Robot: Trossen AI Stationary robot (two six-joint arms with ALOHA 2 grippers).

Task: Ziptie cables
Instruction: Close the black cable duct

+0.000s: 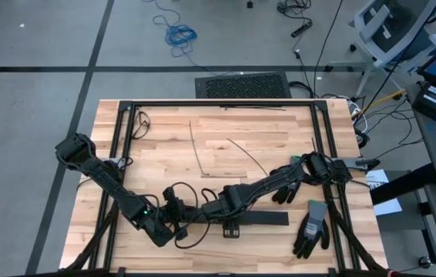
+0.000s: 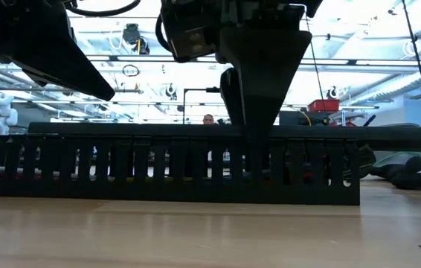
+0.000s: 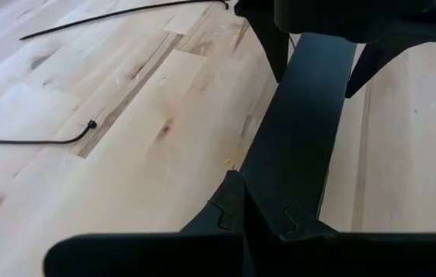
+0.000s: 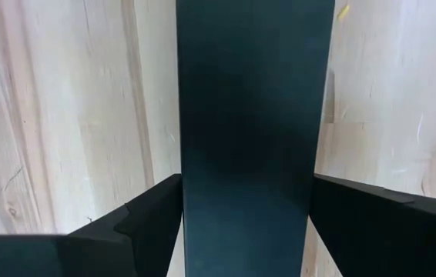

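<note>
From above, your two arms meet over the black strip near the worktop's front edge; a glove lies to its right. At table height, the lab shows through the strip's slots. Your left fingers are pressed together. Your right fingers stand wide, straddling the strip, contact unclear.

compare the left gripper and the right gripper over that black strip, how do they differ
The left gripper is shut, fingertips together at one end of the black slotted strip. The right gripper is open, one finger on each side of the strip, straddling it. Both are dark two-finger grippers low over the same strip on the wooden table.
</note>
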